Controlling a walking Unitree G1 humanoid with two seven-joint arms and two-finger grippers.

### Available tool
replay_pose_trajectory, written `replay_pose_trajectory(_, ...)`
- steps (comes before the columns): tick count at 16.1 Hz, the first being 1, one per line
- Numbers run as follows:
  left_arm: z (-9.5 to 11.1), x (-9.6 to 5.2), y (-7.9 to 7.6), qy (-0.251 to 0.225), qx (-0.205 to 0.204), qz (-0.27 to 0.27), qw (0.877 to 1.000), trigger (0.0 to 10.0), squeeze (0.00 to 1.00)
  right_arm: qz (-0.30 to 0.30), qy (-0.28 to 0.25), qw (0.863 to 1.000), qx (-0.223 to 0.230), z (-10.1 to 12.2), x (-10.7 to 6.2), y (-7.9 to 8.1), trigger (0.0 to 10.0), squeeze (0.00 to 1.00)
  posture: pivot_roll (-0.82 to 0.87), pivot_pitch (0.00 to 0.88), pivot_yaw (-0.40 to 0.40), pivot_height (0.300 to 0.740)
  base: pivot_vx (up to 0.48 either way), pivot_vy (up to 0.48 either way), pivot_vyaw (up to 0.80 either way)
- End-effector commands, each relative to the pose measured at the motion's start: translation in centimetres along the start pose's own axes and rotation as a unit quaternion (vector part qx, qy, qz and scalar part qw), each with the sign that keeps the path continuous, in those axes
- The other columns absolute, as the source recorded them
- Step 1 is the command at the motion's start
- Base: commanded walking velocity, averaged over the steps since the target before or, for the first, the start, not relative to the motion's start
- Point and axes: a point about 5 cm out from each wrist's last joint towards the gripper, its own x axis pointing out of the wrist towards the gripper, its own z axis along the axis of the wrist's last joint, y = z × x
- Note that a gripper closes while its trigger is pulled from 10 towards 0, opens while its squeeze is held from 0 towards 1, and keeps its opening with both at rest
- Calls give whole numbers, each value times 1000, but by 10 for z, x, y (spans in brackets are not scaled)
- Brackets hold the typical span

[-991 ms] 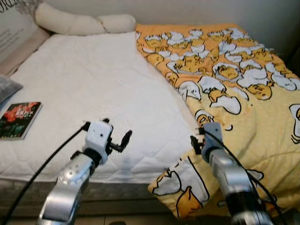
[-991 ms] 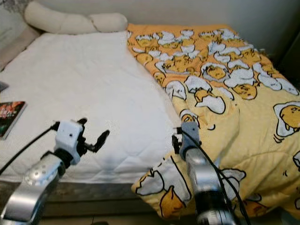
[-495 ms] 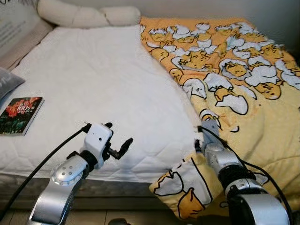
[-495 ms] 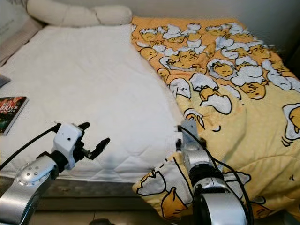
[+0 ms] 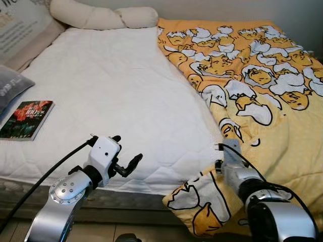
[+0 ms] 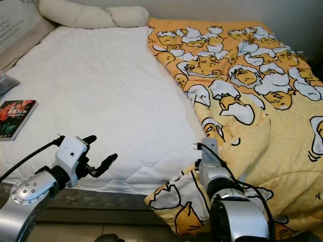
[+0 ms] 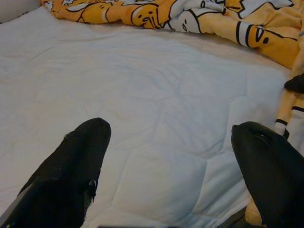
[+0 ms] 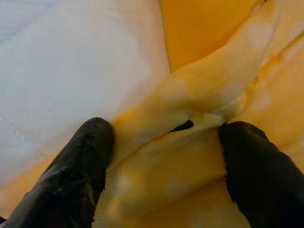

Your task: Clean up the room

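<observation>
Making the bed: right gripper point(image 8: 161, 156) spread wide astride a blanket point(image 5: 262, 101) fold at the mattress point(image 5: 116, 96) edge, left gripper point(image 5: 130, 164) open just above bare sheet nearby; next, probably, pinching the fold and pulling across.

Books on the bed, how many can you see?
1. A single book with a dark cover lies flat on the white mattress near the bed's left edge, beside a grey pillow. Others could be hidden under the yellow blanket.
</observation>
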Motion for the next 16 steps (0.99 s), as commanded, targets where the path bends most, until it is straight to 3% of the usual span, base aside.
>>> replay_pose_trajectory(1,1,-3,0,1,2,-3,1000,10000,0,12,-2,1000,18,7,0,-1,0,0,270,0,-12,740,0,0,0)
replay_pose_trajectory(16,1,-5,-4,10,2,-17,1000,10000,0,27,17,997,69,-8,4,-16,0,0,276,0,1,740,0,0,0)
